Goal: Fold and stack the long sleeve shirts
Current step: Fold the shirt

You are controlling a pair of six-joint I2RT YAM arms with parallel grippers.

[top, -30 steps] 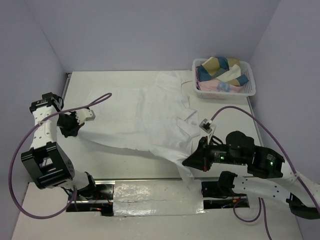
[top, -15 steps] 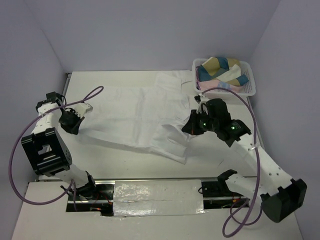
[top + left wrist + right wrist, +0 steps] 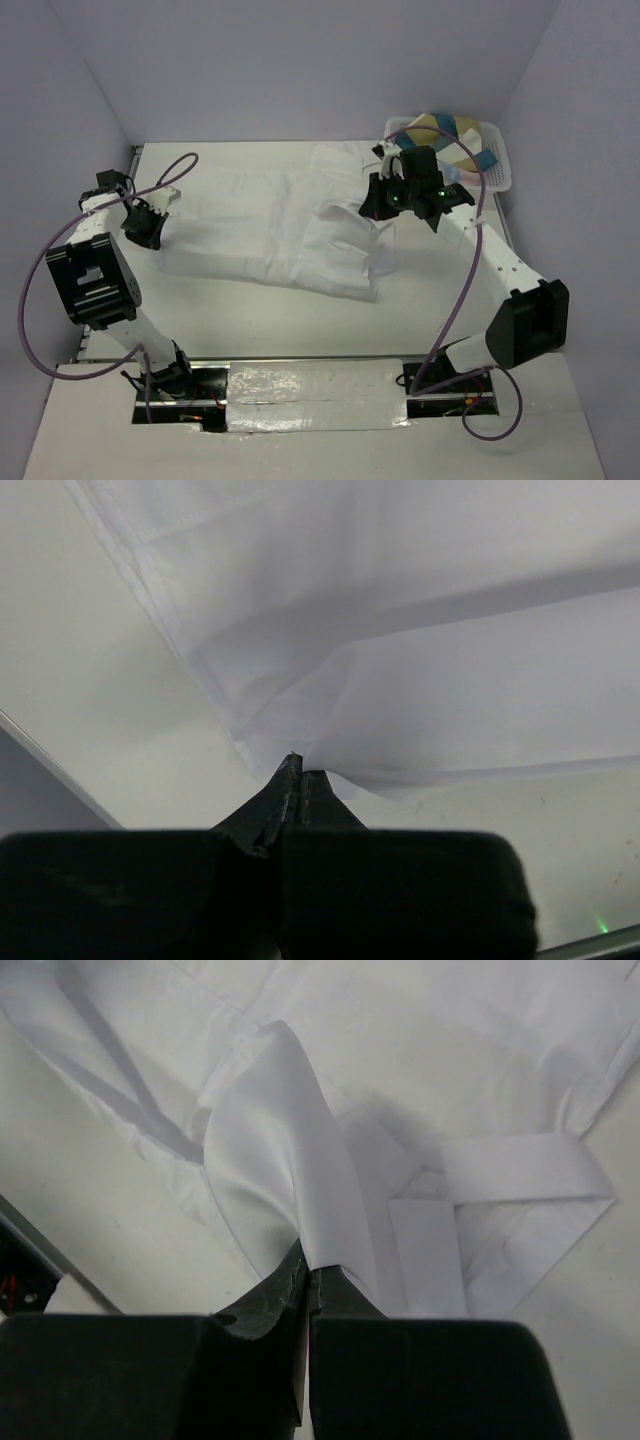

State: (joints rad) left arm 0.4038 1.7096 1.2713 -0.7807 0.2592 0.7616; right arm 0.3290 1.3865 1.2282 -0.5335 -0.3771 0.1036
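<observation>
A white long sleeve shirt lies spread across the table, its near edge lifted at both ends. My left gripper is shut on the shirt's left edge; in the left wrist view the cloth fans out from the pinched tips. My right gripper is shut on a fold of the shirt and holds it up over the right side of the garment. The right wrist view has the fold rising from the tips, with a cuff lying flat beyond.
A white lattice basket with coloured folded cloths stands at the back right corner, just behind my right arm. Purple cables loop off both arms. Bare table runs along the front, and walls close in on both sides.
My right arm has swung from the front edge toward the back, carrying the shirt's near edge up and over. My left gripper has also drawn its edge back.
</observation>
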